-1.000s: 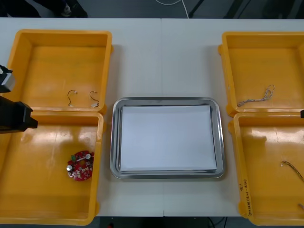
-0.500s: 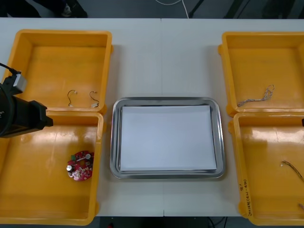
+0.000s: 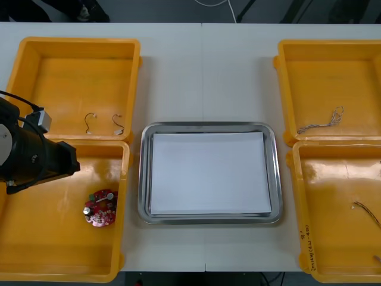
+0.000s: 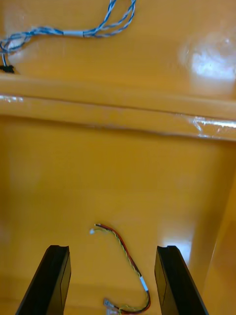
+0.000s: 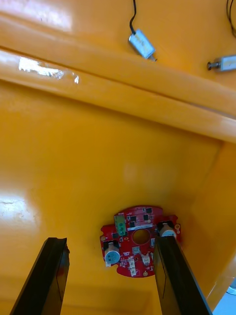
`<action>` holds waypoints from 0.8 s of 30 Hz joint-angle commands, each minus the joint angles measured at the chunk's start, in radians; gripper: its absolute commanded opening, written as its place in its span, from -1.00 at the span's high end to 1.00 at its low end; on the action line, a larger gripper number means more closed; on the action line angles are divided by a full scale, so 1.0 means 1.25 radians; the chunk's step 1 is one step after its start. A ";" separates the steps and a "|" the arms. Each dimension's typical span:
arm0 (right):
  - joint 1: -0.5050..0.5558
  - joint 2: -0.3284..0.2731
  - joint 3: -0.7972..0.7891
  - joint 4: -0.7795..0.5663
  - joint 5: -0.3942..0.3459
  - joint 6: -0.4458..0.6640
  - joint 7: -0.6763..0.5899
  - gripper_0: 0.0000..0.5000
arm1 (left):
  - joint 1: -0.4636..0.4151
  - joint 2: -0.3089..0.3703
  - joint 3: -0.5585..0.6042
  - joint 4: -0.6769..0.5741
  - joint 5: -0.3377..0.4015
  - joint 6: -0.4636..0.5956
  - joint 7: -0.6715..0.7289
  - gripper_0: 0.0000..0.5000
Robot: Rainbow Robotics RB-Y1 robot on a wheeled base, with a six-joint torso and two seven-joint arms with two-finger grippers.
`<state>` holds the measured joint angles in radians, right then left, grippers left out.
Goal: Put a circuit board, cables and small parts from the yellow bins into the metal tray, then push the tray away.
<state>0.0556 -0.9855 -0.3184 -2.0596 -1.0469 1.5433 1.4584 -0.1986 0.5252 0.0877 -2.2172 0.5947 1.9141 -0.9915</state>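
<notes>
A round red circuit board lies in the near left yellow bin. My left arm hangs over that bin, left of the board. In the left wrist view my left gripper is open above the bin floor, and the circuit board lies between its fingers, closer to one of them. My right gripper is open over the near right bin, with a red and yellow cable on the floor between its fingers. The metal tray, white inside, sits in the middle of the table.
Two black cables with metal ends lie in the far left bin. A twisted blue and white cable lies in the far right bin. The red and yellow cable lies in the near right bin. Bin walls flank the tray.
My left arm has moved rightward and a little nearer, out over the near left bin towards the circuit board. The objects in the bins and the tray have not moved.
</notes>
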 commanded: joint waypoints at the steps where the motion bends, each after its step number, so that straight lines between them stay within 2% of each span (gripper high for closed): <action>1: 0.073 -0.033 -0.057 -0.040 -0.014 -0.011 0.043 -1.00 | 0.050 -0.023 -0.025 -0.029 -0.022 -0.034 0.077 -1.00; 9: 0.159 -0.039 -0.063 -0.049 -0.018 -0.074 0.079 -1.00 | 0.093 -0.034 -0.032 -0.028 -0.017 -0.105 0.077 -1.00; 24: 0.310 -0.049 -0.094 -0.032 -0.024 -0.205 0.286 -1.00 | 0.141 -0.034 -0.074 -0.027 -0.040 -0.157 0.080 -1.00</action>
<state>0.3857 -0.9973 -0.4003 -2.0943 -1.0673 1.3163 1.7258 -0.0586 0.4974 0.0214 -2.2185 0.5595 1.7415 -0.9893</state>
